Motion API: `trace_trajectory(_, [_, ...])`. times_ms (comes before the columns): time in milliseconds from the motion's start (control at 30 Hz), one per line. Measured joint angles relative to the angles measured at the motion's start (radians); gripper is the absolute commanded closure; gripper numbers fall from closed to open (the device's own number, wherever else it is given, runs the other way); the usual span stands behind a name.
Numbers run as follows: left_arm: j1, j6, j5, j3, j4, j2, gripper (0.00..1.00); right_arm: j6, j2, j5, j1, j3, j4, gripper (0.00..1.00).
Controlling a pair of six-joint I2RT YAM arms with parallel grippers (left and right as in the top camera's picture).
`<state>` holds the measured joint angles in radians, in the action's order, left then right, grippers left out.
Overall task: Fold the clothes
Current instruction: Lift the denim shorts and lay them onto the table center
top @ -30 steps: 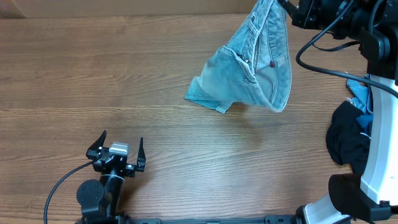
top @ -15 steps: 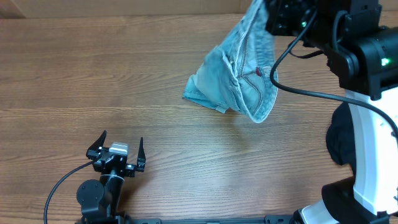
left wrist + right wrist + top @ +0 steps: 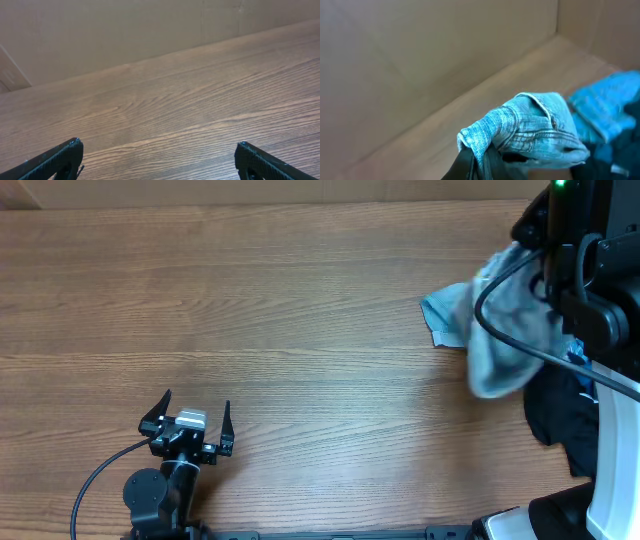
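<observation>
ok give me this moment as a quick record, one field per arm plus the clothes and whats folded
left arm: left gripper open, holding nothing, at the near left of the table
right arm: right gripper shut on denim garment
garment state: bunched, hanging from the grip, blurred in the overhead view; table contact cannot be told
other clothes: dark clothes heaped at the right edge, blue cloth beside them
folded: nothing yet
</observation>
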<state>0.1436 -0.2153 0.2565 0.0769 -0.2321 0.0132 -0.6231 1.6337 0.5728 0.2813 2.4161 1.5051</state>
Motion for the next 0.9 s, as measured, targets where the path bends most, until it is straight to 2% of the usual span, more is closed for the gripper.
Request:
trace_trajectory(133, [0.000, 0.000, 0.000, 0.000, 0.000, 0.000, 0.00, -0.133, 0.028, -0.104, -0.002, 0.001, 0.112, 0.96])
trace_trajectory(200, [0.000, 0.000, 0.000, 0.000, 0.000, 0.000, 0.00, -0.175, 0.050, -0.128, -0.007, 0.001, 0.105, 0.96])
trace_trajectory(300, [0.000, 0.000, 0.000, 0.000, 0.000, 0.000, 0.00, -0.352, 0.081, -0.167, -0.082, 0.001, 0.041, 0.96])
trace_trajectory(367, [0.000, 0.000, 0.000, 0.000, 0.000, 0.000, 0.00, -0.424, 0.094, -0.229, -0.117, 0.000, -0.082, 0.96])
trace_trajectory(433, [0.000, 0.000, 0.000, 0.000, 0.000, 0.000, 0.00, -0.465, 0.112, -0.298, -0.112, -0.002, -0.282, 0.96])
trace_trajectory(467, [0.000, 0.000, 0.000, 0.000, 0.000, 0.000, 0.00, -0.483, 0.123, -0.322, -0.109, -0.002, -0.435, 0.96])
trace_trajectory(533, [0.000, 0.000, 0.000, 0.000, 0.000, 0.000, 0.00, -0.488, 0.124, -0.319, -0.113, -0.002, -0.497, 0.96])
trace_trajectory(700, [0.000, 0.000, 0.000, 0.000, 0.000, 0.000, 0.00, -0.500, 0.124, -0.214, -0.118, 0.000, -0.344, 0.96])
trace_trajectory(833, [0.000, 0.000, 0.000, 0.000, 0.000, 0.000, 0.00, -0.502, 0.149, -0.300, -0.069, 0.000, -0.329, 0.96])
trace_trajectory(900, [0.000, 0.000, 0.000, 0.000, 0.000, 0.000, 0.00, -0.506, 0.193, -0.339, 0.022, 0.000, -0.326, 0.96])
